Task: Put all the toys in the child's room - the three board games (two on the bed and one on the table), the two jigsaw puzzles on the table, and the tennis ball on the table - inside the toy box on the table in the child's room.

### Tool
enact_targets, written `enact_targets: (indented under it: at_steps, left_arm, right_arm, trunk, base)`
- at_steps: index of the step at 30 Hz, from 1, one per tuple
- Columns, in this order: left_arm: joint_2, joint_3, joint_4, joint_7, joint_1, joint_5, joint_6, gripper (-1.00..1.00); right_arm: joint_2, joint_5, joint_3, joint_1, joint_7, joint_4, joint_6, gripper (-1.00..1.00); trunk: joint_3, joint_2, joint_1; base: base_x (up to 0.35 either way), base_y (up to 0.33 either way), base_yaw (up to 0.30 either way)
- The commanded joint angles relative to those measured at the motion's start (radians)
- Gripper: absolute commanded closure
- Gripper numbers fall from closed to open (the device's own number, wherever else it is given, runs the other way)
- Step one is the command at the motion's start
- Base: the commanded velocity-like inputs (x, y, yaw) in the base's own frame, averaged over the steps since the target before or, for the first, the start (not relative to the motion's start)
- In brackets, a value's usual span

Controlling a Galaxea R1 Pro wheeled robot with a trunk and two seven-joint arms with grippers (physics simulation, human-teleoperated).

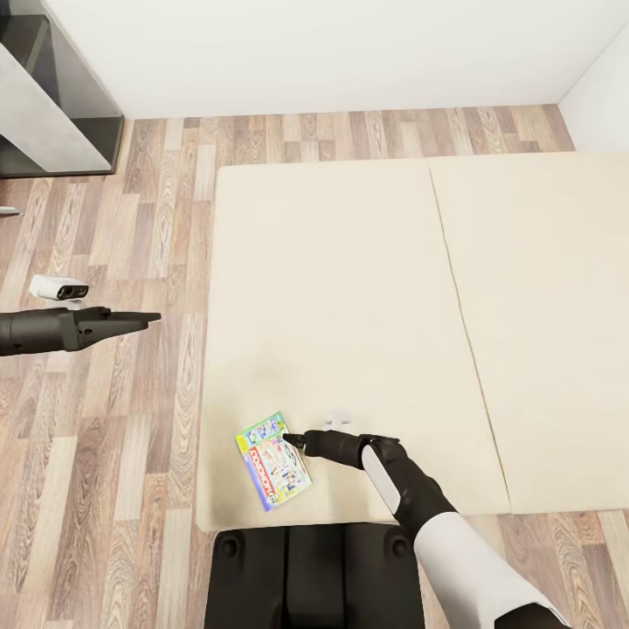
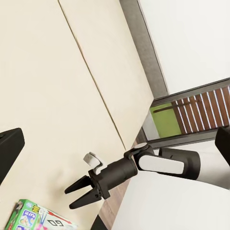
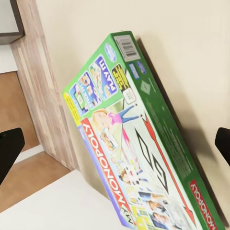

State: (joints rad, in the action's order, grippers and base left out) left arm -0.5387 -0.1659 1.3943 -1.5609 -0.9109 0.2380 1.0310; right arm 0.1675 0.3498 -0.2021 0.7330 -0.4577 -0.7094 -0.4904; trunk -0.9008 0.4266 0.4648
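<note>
Wood-plank floor (image 1: 105,454) around bed (image 1: 367,288); beige mattress spans most of head view, seam running down its right half. Dark grey cabinet (image 1: 52,96) stands at far left by white wall. Monopoly board game (image 1: 273,460) lies flat on mattress near its front left corner. Right gripper (image 1: 293,439) at game's right edge, fingers spread apart, nothing held. Left gripper (image 1: 148,320) hangs over floor left of bed, fingers parted.

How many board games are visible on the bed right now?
1: the Monopoly box lies flat near the mattress corner closest to the robot, just ahead of the open right pincer. Any second game would lie outside these views.
</note>
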Motion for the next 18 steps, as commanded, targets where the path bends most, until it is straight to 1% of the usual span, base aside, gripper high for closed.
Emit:
enact_targets:
  at_steps: [1,7,18]
  left_arm:
    - [-0.001,0.0,0.0,-0.004,0.0,0.0,0.011,-1.0]
    - [-0.001,0.0,0.0,-0.004,0.0,0.0,0.011,-1.0]
    - [-0.001,0.0,0.0,-0.005,0.0,0.0,0.011,-1.0]
  right_arm:
    - [0.001,0.006,0.0,0.0,0.001,-0.001,-0.006,-1.0]
    - [0.004,0.006,0.0,0.0,0.001,-0.001,-0.005,-1.0]
    - [0.003,0.009,-0.001,0.0,0.002,-0.001,-0.01,-1.0]
  trunk:
    - [-0.001,0.001,0.001]
    - [-0.001,0.001,0.001]
    - [-0.001,0.001,0.001]
  base:
    - [0.0,0.0,0.0]
    - [0.0,0.001,0.0]
    - [0.0,0.047,0.0]
